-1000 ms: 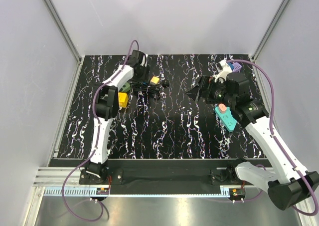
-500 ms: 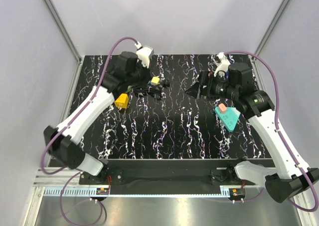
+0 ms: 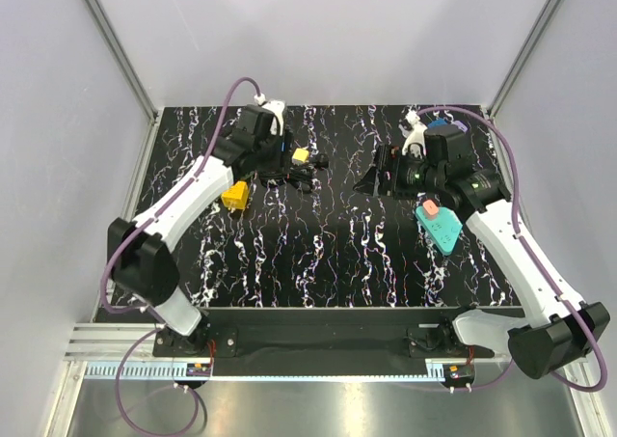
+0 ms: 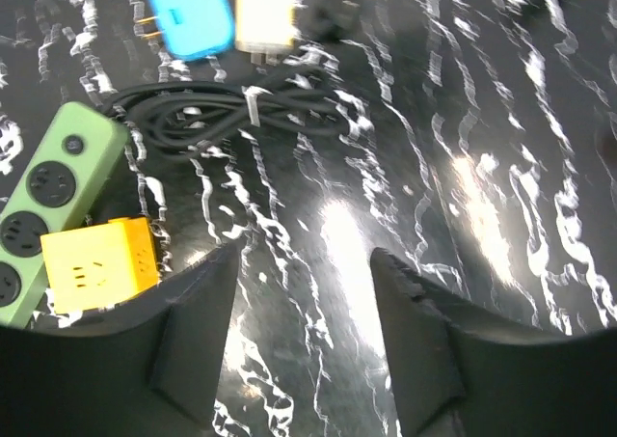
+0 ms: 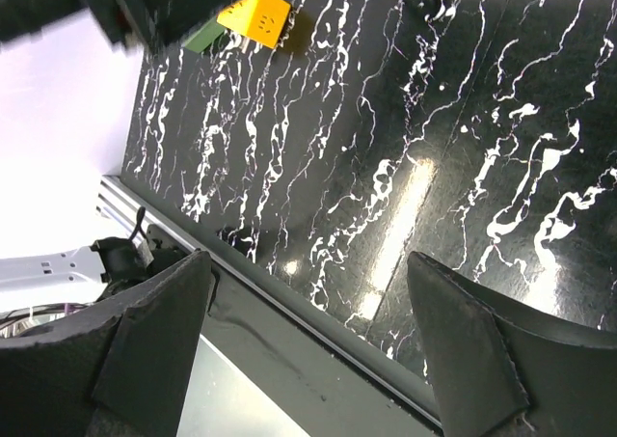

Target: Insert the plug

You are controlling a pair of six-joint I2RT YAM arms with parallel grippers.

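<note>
black white-veined table (image 4: 501,167), green power strip (image 4: 43,205), yellow cube (image 4: 101,263), blue plug (image 4: 193,13)

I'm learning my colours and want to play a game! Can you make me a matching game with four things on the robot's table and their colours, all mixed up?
Things:
1. cube adapter
2. bundled cable
3. two-prong plug
4. power strip with the pink button

Colours:
A. teal
B. black
C. yellow
D. blue

Right pairs: 1-C, 2-B, 3-D, 4-A.
</note>
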